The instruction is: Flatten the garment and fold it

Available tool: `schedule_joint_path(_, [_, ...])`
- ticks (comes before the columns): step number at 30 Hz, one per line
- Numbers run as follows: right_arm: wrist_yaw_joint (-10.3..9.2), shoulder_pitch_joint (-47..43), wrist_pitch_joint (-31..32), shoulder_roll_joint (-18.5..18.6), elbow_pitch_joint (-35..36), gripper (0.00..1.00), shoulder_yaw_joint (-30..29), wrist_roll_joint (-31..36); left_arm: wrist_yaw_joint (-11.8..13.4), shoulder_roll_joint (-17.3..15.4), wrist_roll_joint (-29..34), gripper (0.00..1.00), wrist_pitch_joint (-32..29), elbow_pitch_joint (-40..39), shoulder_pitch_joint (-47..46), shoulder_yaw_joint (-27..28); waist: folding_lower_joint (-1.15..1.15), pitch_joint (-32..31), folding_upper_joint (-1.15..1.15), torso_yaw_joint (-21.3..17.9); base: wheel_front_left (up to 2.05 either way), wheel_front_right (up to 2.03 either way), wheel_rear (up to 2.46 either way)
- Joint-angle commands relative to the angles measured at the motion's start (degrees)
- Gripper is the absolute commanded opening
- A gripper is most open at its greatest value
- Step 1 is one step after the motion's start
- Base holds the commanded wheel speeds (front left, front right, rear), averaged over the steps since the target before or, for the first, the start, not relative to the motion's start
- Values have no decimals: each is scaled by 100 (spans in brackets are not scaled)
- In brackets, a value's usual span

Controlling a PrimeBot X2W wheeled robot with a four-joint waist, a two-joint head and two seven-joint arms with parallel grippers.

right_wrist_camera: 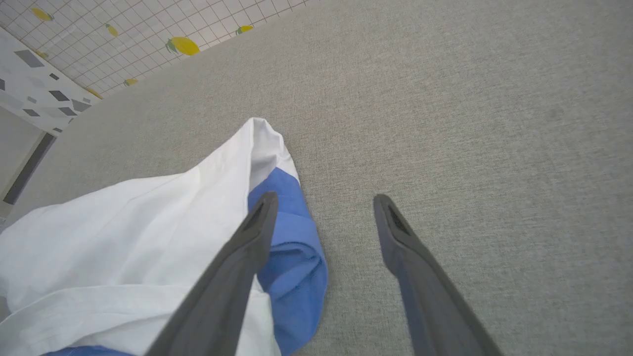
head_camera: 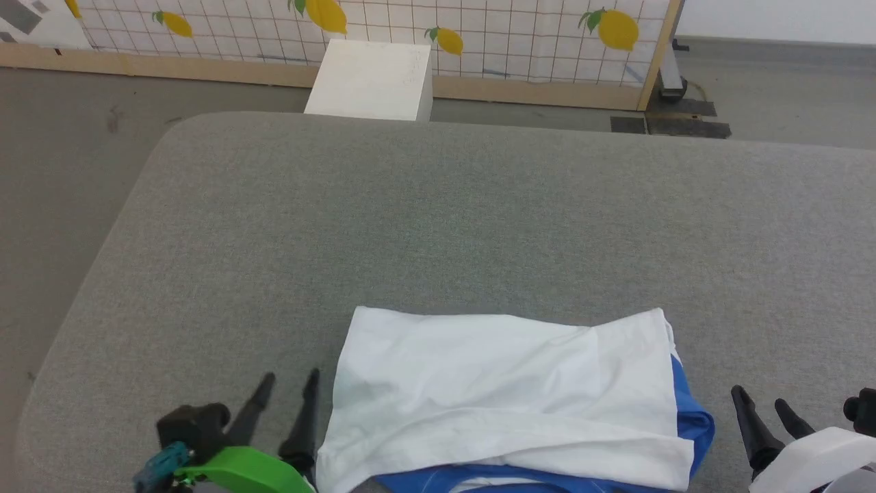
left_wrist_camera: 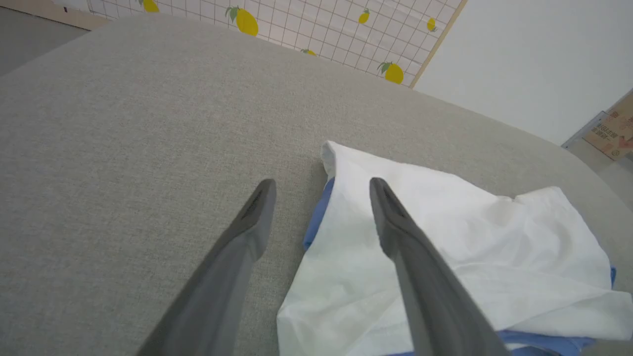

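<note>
Surface [head_camera: 438,205], grey and wide, carries the shirt [head_camera: 506,383] at its near edge, folded over, white on top, blue peeking out along the right and near sides. Just left of it the left pincer [head_camera: 291,374] gapes empty; right of it the right pincer [head_camera: 758,396] likewise.

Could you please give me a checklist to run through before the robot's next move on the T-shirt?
1. The left end effector is open and empty: ok.
2. The right end effector is open and empty: ok.
3. The garment rests on the grey surface: ok.
4. The white layer is smooth: not ok, creases run across it.
5. The edges are aligned: not ok, blue fabric juts out on the robot's right side.
6. The sleeves are tucked neatly underneath: cannot tell.
</note>
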State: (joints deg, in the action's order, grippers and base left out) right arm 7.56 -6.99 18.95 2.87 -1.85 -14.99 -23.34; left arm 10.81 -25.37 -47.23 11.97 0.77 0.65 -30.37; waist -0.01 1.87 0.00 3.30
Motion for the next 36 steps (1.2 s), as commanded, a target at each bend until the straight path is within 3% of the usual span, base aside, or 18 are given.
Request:
schedule_joint_path(1, [-8, -46, 37, 1, 78, 100, 20, -38, 153, -46, 202, 100, 142, -164, 106, 129, 1, -41, 0, 17, 0, 0, 0])
schedule_joint_path(6, [-8, -103, 174, 1, 233, 100, 58, -18, 597, 131, 929, 100, 295, -820, 358, 691, 1, -115, 0, 77, 0, 0, 0])
schedule_joint_path(11, [-8, -93, 334, 1, 299, 100, 102, 65, 642, 504, 1976, 100, 301, -1288, 808, 1343, 1, -164, 0, 137, 0, 0, 0])
schedule_joint_path(21, [-8, 166, 762, 44, 117, 100, 212, 363, 15, 1216, 2637, 100, 302, -1143, 1258, 1848, 1, -52, 0, 320, 0, 0, 0])
schedule_joint_path(36, [-8, 806, 1224, 292, -983, 100, 483, 769, -672, 1757, 3103, 100, 302, -841, 941, 2155, 1, 524, 0, 662, 0, 0, 0])
